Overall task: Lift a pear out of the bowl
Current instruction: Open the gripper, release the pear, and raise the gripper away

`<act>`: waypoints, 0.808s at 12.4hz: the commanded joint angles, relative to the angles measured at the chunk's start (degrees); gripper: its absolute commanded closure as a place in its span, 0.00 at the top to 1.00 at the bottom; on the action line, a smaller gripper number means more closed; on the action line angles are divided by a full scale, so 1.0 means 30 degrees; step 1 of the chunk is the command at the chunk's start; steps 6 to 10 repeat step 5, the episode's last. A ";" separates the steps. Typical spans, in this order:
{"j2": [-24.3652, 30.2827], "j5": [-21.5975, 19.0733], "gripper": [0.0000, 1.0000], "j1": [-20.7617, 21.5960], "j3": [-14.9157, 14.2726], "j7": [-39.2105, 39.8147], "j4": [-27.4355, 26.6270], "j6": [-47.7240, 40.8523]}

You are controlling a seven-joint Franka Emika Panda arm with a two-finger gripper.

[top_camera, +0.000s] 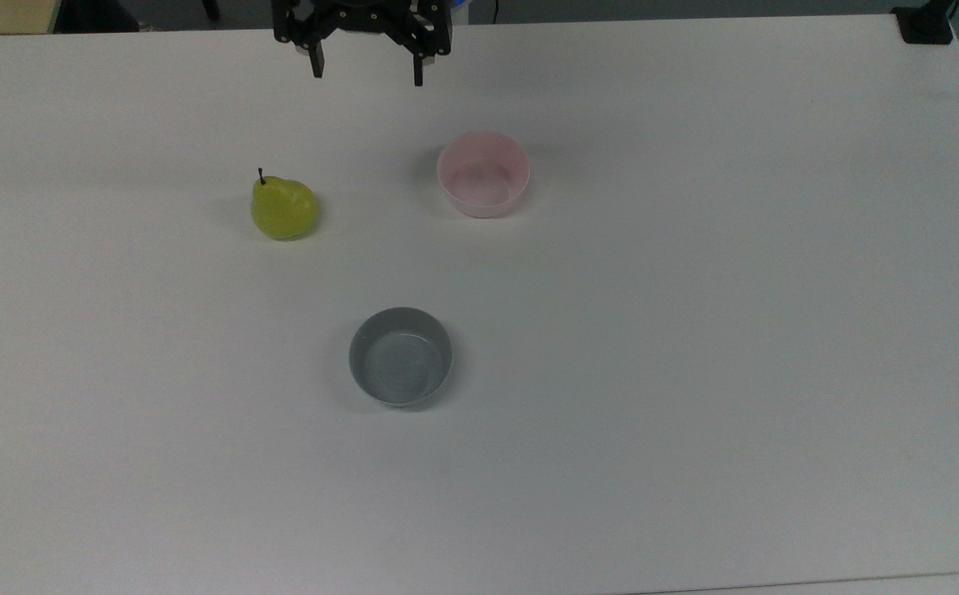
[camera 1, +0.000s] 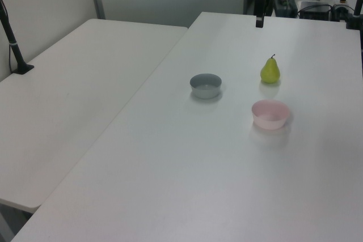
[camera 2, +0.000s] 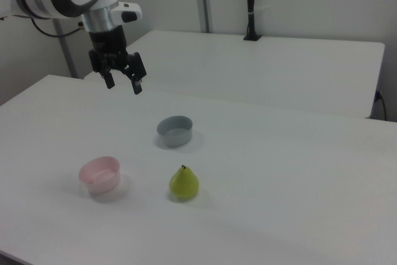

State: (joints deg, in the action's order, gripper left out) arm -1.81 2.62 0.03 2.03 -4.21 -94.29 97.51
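Note:
The yellow-green pear stands upright on the white table, outside any bowl. The pale pink bowl sits to the top view's right of it, with nothing inside. My gripper hangs high in the air near the top view's upper edge, between pear and pink bowl sideways and well apart from both. It is open and holds nothing.
A grey bowl, also with nothing in it, sits toward the middle of the table. A second white table stands alongside, with a black post mounted on it.

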 commanded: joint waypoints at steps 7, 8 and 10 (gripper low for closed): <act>0.0311 -0.0579 1.00 0.0223 -0.0119 -0.0265 0.0697 -0.1684; 0.0311 -0.0579 1.00 0.0223 -0.0119 -0.0265 0.0697 -0.1684; 0.0311 -0.0579 1.00 0.0223 -0.0119 -0.0265 0.0697 -0.1684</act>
